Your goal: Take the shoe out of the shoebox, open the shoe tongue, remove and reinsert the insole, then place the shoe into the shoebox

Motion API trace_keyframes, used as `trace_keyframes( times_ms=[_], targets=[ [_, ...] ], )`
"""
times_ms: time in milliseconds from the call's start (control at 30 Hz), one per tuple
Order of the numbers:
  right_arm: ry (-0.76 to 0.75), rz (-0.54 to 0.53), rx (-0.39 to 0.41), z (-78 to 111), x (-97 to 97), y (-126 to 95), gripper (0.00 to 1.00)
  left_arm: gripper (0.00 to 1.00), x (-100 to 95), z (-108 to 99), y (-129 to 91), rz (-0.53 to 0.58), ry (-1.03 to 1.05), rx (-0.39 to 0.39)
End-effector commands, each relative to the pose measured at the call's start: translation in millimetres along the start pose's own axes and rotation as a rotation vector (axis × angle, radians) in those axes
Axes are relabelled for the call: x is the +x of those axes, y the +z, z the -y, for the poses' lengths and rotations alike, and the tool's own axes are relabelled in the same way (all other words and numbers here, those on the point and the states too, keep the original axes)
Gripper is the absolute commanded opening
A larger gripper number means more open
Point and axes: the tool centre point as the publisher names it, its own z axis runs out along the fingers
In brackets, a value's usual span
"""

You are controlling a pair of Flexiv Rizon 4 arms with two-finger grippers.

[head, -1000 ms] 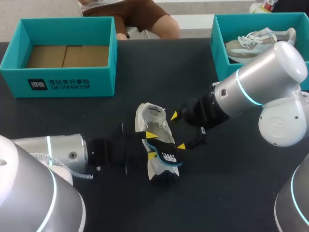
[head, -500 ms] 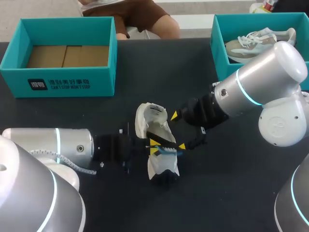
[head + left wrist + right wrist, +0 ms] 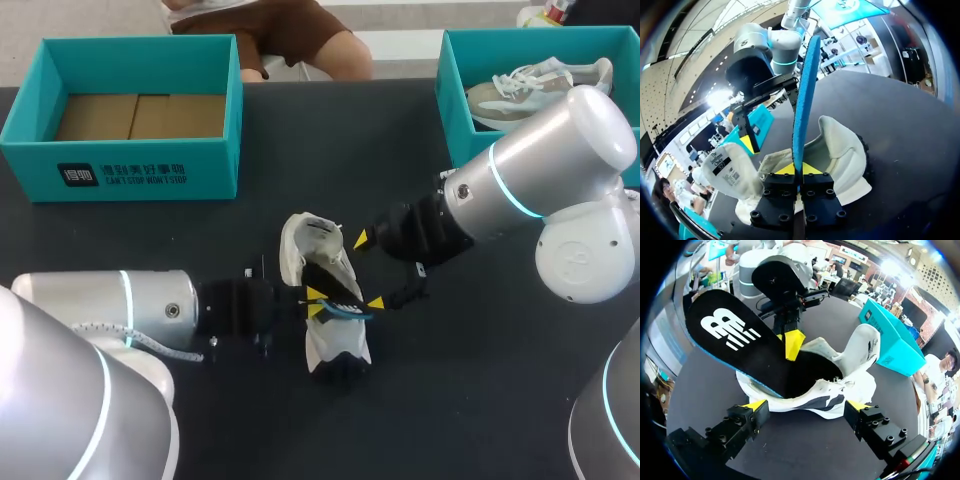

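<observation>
A white shoe (image 3: 322, 345) lies on the black table in the middle of the head view, its opening up. My left gripper (image 3: 314, 301) comes in from the left and is shut on the insole (image 3: 343, 292), black on top and blue beneath. In the left wrist view the insole (image 3: 803, 90) stands on edge between the fingers of the left gripper (image 3: 799, 169), above the shoe (image 3: 842, 150). My right gripper (image 3: 368, 271) stands open at the shoe's right side. In the right wrist view the shoe (image 3: 840, 390) and the raised insole (image 3: 735, 342) lie just ahead of the right gripper (image 3: 806, 405).
A teal shoebox (image 3: 222, 165) with a bare cardboard floor stands at the back left. A second teal box (image 3: 455, 120) at the back right holds another pale shoe (image 3: 535, 85), partly behind my right arm.
My left gripper has shut on the insole and moved slightly right. The insole, earlier lying flat over the shoe, is now tipped up on its edge. The right arm has not moved.
</observation>
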Motion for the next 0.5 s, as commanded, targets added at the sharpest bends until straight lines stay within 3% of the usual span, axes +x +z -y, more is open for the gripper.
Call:
trace_keyframes(
  times_ms=[33,100,167,500],
  targets=[
    [0.0,0.001,-0.001,0.0,0.6,0.8,1.0,0.0,-2.2,-3.2,7.8,0.002,-0.002,-0.021],
    [0.0,0.001,-0.001,0.0,0.6,0.8,1.0,0.0,-3.8,-2.8,6.9,0.004,-0.004,-0.023],
    [0.0,0.001,-0.001,0.0,0.6,0.8,1.0,0.32,-5.3,2.1,4.7,0.007,-0.005,-0.013],
    [0.0,0.001,-0.001,0.0,0.6,0.8,1.0,0.31,-9.6,22.7,-6.2,0.011,0.015,0.038]
  ],
)
